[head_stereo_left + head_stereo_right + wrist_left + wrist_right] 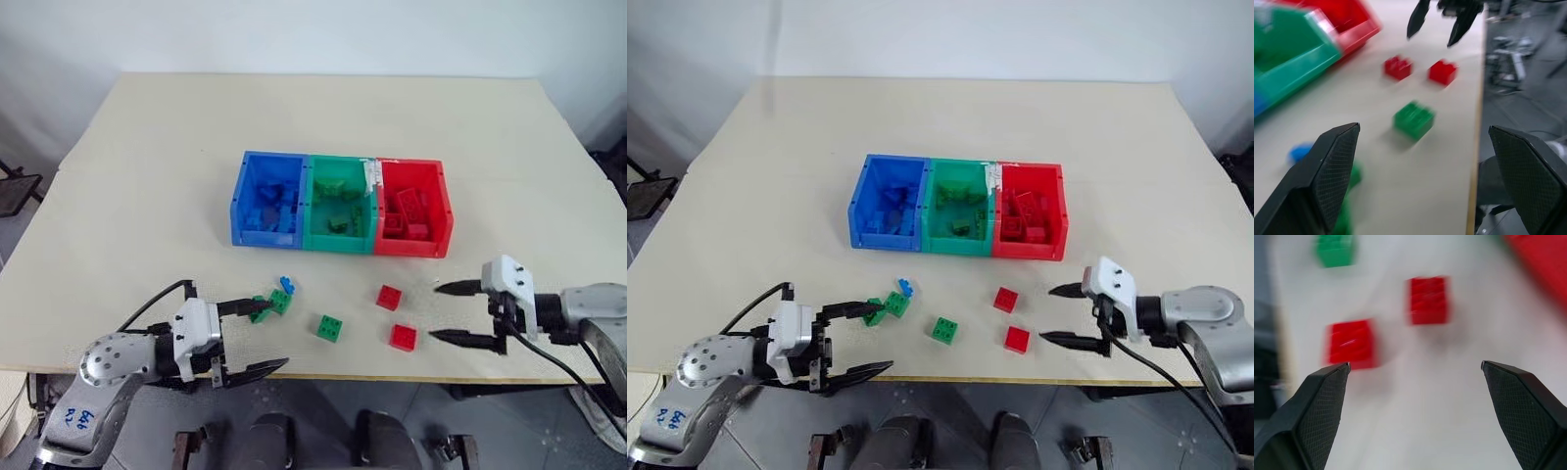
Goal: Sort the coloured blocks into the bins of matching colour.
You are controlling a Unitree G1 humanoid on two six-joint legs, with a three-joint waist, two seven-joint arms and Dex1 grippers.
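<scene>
Left eye view, L side: left gripper [247, 338] seen w/ fingers spread wide, nothing held; green block pair [272, 305] + tiny blue block [286, 286] just beyond upper fingertip.
Centre: lone green block [329, 328] lies on table [147, 176], apart from both grippers.
R side: right gripper [460, 313] spread wide, empty; two red blocks [389, 297], [403, 337] near its tips, not touched.
Bins: blue bin [268, 199], green bin [340, 204], red bin [414, 208] joined in row mid-table; matching-colour blocks seen in each.
</scene>
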